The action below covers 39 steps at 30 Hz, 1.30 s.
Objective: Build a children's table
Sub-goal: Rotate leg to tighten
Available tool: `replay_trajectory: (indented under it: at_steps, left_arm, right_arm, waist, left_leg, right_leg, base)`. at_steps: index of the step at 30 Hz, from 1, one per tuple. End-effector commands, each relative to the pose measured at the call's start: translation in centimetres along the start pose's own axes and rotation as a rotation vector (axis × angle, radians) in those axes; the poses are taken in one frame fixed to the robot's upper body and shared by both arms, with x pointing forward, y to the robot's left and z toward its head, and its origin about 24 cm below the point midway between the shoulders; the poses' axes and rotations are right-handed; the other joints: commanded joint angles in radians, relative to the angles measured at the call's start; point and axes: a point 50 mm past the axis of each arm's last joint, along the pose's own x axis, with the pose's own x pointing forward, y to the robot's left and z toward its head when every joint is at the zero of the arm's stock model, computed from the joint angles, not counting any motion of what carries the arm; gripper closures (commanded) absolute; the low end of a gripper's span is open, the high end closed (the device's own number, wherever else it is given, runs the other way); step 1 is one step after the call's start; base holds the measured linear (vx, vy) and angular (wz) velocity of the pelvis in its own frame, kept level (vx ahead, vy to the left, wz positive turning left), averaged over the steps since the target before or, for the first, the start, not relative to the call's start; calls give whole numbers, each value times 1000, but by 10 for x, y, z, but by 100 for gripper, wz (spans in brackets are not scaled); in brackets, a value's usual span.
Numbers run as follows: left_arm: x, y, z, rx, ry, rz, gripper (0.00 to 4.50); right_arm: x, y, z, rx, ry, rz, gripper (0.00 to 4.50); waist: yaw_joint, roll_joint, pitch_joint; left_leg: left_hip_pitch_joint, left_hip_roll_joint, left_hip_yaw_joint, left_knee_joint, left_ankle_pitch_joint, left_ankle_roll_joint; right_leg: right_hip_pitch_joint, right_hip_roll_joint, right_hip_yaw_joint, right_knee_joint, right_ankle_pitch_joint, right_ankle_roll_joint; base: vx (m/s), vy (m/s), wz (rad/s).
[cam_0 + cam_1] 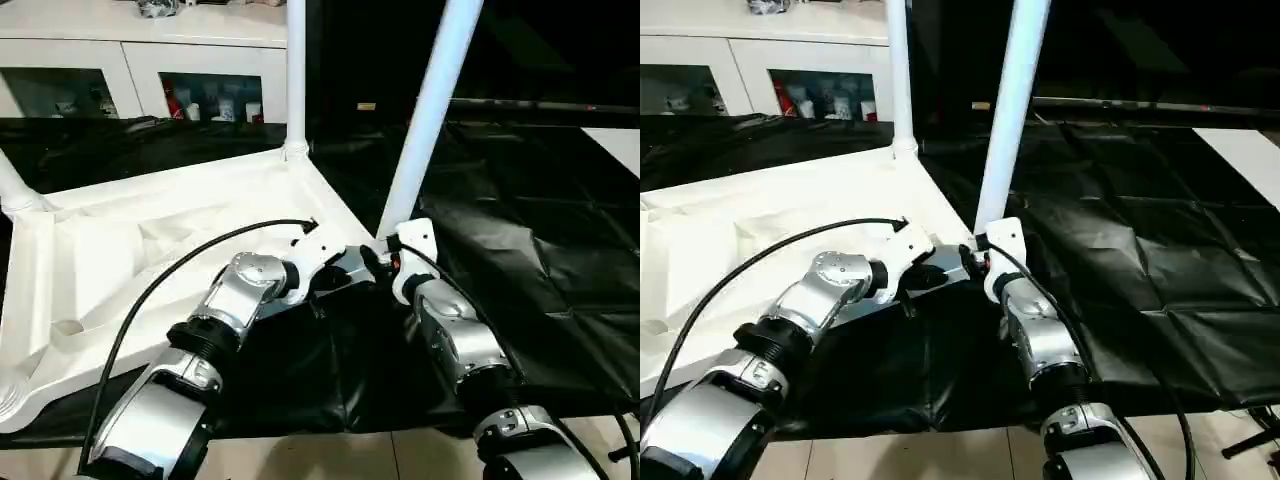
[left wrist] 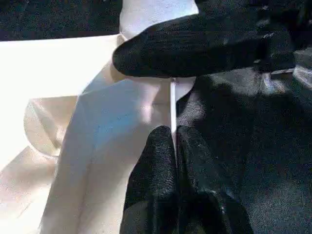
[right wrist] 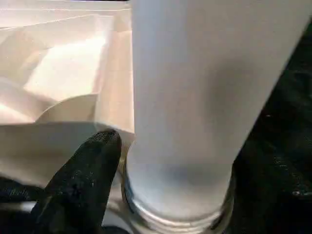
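Note:
The children's table lies upside down on the black cloth, its white top (image 1: 150,230) showing the ribbed underside. One leg (image 1: 296,70) stands upright in the far corner socket, and another leg (image 1: 12,185) rises at the left edge. A third leg (image 1: 425,130) leans in the near right corner socket. My left gripper (image 2: 173,134) is shut on the top's thin rim (image 2: 172,102) right beside that socket. My right gripper (image 1: 390,250) is open and straddles the base of the leaning leg (image 3: 195,97); one finger (image 3: 87,170) stands just off it.
A white glass-door cabinet (image 1: 150,70) runs along the back. The black cloth (image 1: 520,250) stretches to the right of the grippers, with a white sheet (image 1: 620,145) at its far right edge. Pale floor (image 1: 330,455) shows beyond the cloth's near edge.

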Motion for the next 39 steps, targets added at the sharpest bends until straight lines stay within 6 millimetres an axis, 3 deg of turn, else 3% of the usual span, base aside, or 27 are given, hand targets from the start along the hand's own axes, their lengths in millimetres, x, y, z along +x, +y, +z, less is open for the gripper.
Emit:
replay_trajectory:
  at_steps: [1,3,5,8,10,14,19,23,33,39]
  left_arm:
    - [1,-9,-11,-3,-4,-72,450]
    - [-10,-5,-15,9,-26,-98,450]
    - [-18,-3,-18,12,-48,-136,450]
    - [-32,-5,-24,6,-36,-245,450]
    - [-37,-6,-25,13,-33,-288,450]
    - [-49,-10,-28,-1,-38,-390,450]
    - [-56,-14,-31,6,-26,-442,450]
    - [-57,-15,-30,5,-32,-437,450]
    - [-58,-17,-30,-1,-32,-436,450]
    - [-58,-18,-31,-11,-31,-438,450]
  right_arm:
    - [2,14,11,-26,-12,166,64]
    - [-9,6,16,-130,8,303,64]
    - [-20,0,17,-197,30,400,64]
    - [-40,-8,15,-297,78,547,64]
    - [-48,-11,13,-327,103,600,64]
    - [-58,-20,11,-370,153,637,64]
    - [-55,-23,12,-392,155,601,64]
    - [-49,-19,12,-354,140,583,64]
    - [-50,-17,11,-320,135,611,148]
    - [-51,-19,8,-296,133,595,172]
  waist:
    - [2,-5,-46]
    - [3,-4,-47]
    - [6,-7,-48]
    - [7,-3,-48]
    - [8,-4,-49]
    - [6,-3,-45]
    - [3,-3,-44]
    - [-3,-4,-45]
    - [-7,-4,-46]
    - [-9,-7,-47]
  left_leg:
    - [-8,9,2,-68,-260,32]
    - [-8,9,3,-66,-247,38]
    - [-12,11,6,-60,-203,64]
    - [-9,15,5,-62,-193,62]
    - [-8,16,9,-57,-175,74]
    - [-5,17,9,-60,-209,65]
    - [-5,17,8,-63,-230,43]
    - [-7,16,7,-63,-216,41]
    - [-6,15,8,-60,-206,44]
    - [-6,15,8,-58,-191,52]
  right_leg:
    - [46,-40,29,-84,-230,-168]
    - [47,-39,28,-84,-220,-170]
    - [51,-40,30,-77,-155,-180]
    - [50,-43,29,-75,-145,-197]
    - [49,-40,32,-69,-88,-223]
    - [45,-41,30,-74,-149,-230]
    - [43,-40,31,-75,-187,-219]
    - [45,-40,31,-72,-166,-219]
    - [46,-38,31,-71,-153,-223]
    - [46,-38,31,-68,-129,-233]
  base:
    - [0,0,0]
    - [0,0,0]
    - [0,0,0]
    - [0,0,0]
    - [0,0,0]
    - [0,0,0]
    - [0,0,0]
    - [0,0,0]
    - [0,0,0]
    - [0,0,0]
